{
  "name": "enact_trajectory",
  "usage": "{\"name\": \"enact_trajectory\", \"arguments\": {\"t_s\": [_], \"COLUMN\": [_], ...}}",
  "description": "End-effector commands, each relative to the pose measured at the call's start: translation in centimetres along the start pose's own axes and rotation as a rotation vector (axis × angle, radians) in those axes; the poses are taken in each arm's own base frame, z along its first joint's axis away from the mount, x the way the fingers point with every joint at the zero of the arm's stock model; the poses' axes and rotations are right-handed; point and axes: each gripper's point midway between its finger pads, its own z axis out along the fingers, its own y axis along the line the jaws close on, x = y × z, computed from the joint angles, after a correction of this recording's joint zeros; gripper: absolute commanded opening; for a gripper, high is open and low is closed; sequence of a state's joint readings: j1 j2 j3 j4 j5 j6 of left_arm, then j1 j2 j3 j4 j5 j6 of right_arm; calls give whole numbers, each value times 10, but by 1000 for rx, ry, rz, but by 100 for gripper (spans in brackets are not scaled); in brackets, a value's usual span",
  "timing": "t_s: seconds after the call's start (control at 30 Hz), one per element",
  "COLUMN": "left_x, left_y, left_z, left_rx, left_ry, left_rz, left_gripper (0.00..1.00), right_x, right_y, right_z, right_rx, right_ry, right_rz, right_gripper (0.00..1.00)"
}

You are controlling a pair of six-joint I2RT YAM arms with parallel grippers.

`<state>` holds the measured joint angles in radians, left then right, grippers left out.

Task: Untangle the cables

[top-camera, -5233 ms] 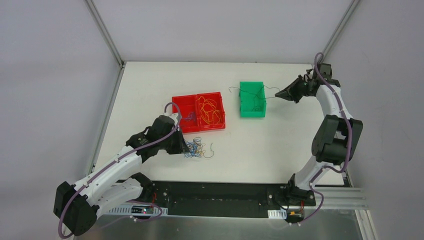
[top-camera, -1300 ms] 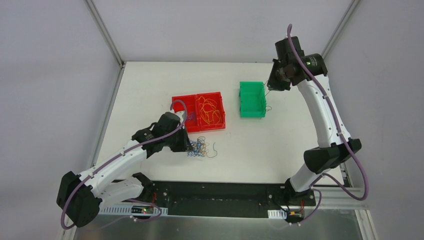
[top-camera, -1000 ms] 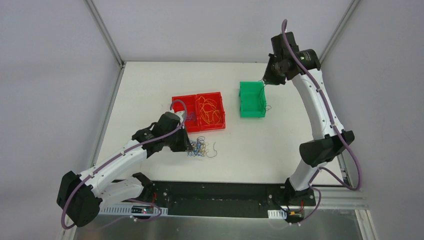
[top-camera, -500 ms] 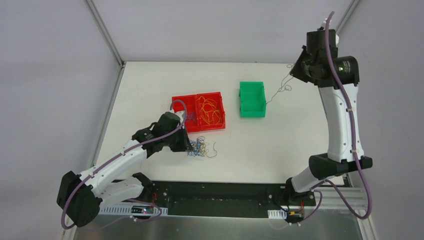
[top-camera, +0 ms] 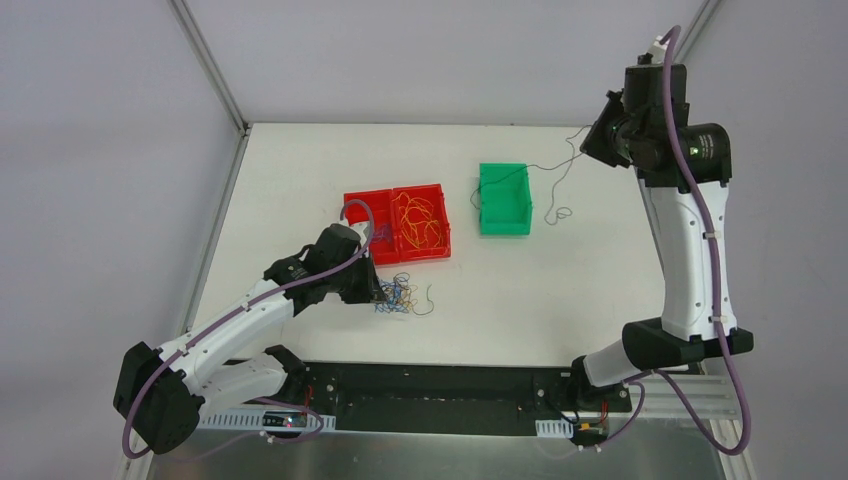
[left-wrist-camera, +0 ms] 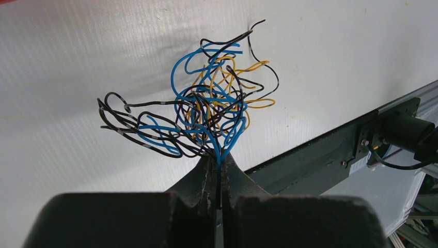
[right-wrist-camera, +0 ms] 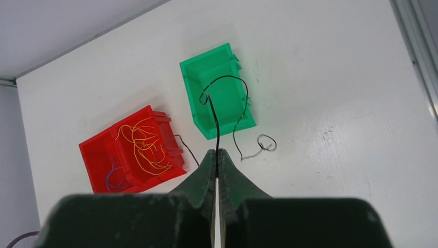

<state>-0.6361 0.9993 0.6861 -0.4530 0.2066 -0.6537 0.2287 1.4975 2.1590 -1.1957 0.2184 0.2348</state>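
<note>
Tangled thin blue, orange and black cables [left-wrist-camera: 206,111] are held above the white worktop [top-camera: 300,180] by the clenched left claw [left-wrist-camera: 219,175]. One black strand [right-wrist-camera: 217,129], pinched in the right claw [right-wrist-camera: 218,155], is hung over the green plastic bin [right-wrist-camera: 192,90], seemingly for sorting.

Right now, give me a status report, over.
Left claw shut on tangle. Right claw high, shut on black cable. Cable hangs over green bin.
</note>
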Motion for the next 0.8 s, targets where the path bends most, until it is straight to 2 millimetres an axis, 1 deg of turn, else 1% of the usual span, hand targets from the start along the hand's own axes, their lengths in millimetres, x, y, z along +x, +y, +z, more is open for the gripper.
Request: {"name": "enact_trajectory", "arguments": {"t_s": [0.0, 0.1, 0.23, 0.4, 0.53, 0.7, 0.77], "left_x": [-12, -13, -14, -13, -12, -13, -13], "left_y": [-14, -16, -16, -16, -16, -15, -15], "left_z": [-5, -5, -7, -7, -8, -9, -9], "left_rx": [36, 38, 40, 44, 45, 40, 42], "left_ry": [-30, -30, -36, -35, -39, -42, -40], "left_rz": [21, 20, 22, 23, 23, 23, 24], "left_gripper": [0, 0, 0, 0, 0, 0, 0], "right_x": [2, 11, 24, 32, 34, 33, 35], "right_y": [20, 32, 55, 67, 69, 69, 65], "right_z": [8, 19, 31, 52, 63, 69, 76], "right_rx": [-99, -153, -309, -398, -448, -524, -537], "right_ry": [21, 50, 117, 189, 233, 270, 295], "right_rz": [-3, 1, 46, 86, 132, 202, 233], "right_gripper": [0, 0, 0, 0, 0, 0, 0]}}
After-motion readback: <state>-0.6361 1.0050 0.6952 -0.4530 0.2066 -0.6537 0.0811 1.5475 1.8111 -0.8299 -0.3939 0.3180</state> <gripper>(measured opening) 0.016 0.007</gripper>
